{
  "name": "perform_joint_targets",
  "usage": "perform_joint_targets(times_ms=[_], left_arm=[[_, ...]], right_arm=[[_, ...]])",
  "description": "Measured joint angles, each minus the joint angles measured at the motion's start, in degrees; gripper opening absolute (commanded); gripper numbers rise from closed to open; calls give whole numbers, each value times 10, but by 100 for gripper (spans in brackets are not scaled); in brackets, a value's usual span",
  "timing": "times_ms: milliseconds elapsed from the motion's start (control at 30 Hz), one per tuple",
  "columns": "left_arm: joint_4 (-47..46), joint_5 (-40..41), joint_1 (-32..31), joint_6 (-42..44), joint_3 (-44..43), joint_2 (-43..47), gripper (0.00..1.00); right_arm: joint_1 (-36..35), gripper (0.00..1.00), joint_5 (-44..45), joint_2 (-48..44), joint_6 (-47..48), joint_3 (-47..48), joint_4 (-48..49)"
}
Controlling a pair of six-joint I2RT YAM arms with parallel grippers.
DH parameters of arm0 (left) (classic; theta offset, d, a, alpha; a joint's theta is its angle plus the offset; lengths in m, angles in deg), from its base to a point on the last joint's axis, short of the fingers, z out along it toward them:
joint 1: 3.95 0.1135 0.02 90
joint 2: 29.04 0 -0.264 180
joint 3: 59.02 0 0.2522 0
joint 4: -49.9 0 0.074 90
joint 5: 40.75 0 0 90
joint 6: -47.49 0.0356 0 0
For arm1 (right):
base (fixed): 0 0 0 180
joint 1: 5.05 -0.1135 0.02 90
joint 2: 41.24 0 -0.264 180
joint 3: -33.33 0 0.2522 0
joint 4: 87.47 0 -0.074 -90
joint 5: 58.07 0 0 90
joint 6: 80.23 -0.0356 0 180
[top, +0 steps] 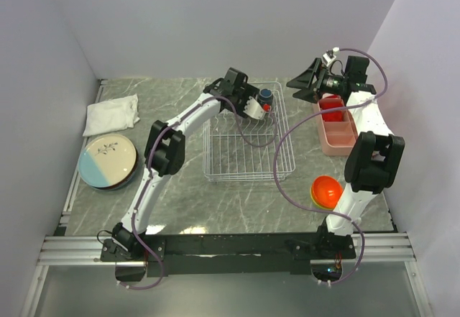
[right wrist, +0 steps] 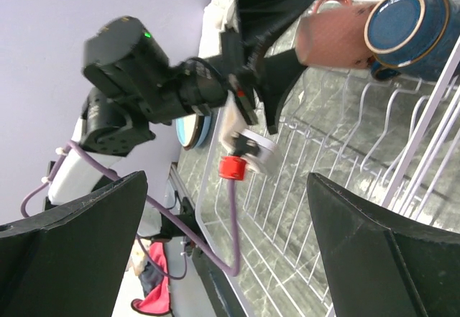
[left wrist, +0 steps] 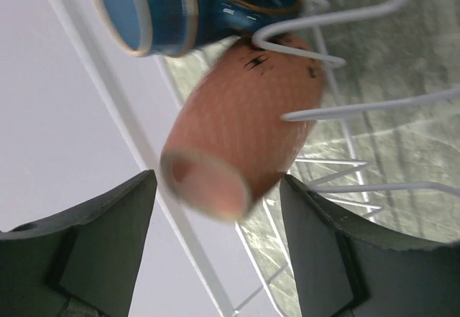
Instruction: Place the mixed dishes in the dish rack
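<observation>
The left tool (left wrist: 217, 184) has its jaws spread just wider than the salmon-pink ceramic mug (left wrist: 244, 123) and seems to grip nothing. The mug lies on its side on the prongs at the far corner of the white wire dish rack (top: 248, 180), touching the dark blue glazed mug (left wrist: 165, 8). Best to back straight out, nudging neither. The right tool (right wrist: 226, 187) gapes wide, empty. Grey marbled worktop (top: 180, 202), pale lilac walls (top: 215, 22).

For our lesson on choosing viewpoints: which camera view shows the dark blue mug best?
Right wrist: the dark blue mug shows its whole base, sharp, beside the pink mug. Left wrist crops it at the top edge, slightly blurred. Top external shows only a small blue spot at the dish rack's far side.
</observation>
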Motion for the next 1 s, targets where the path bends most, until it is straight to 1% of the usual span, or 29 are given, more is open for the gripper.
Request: perform_joint_targets(times_ms=[100, 233, 467, 500, 533, 567, 600, 700, 800, 900, 1000], left_arm=[[-10, -16, 1, -15, 11, 16, 77], [-16, -36, 0, -47, 41, 64, 78], [-40, -47, 6, -124, 79, 146, 81], [-48, -47, 9, -146, 91, 158, 81], [-60, -48, 13, -170, 110, 174, 90], [-73, -47, 17, -194, 130, 190, 92], [-88, -40, 21, -226, 156, 209, 99], [-122, -6, 33, -330, 218, 263, 99], [-125, 17, 50, -445, 268, 319, 99], [-106, 32, 73, -543, 329, 396, 98], [-70, 51, 100, -603, 373, 469, 98]], right_arm=[[0, 100, -1, -5, -3, -7, 3], [0, 100, -1, -5, -7, -7, 9], [-4, 100, -1, -5, -10, -7, 17], [-5, 100, -1, -5, -10, -7, 16], [-7, 100, 0, -5, -7, -7, 16], [-9, 100, 2, -5, -5, -7, 14], [-11, 100, 7, -7, 1, -7, 9], [-20, 100, 43, -17, 50, -5, -32], [-31, 100, 105, -42, 121, -2, -90], [-38, 100, 157, -73, 167, -2, -131], [-38, 100, 195, -111, 202, -8, -157]])
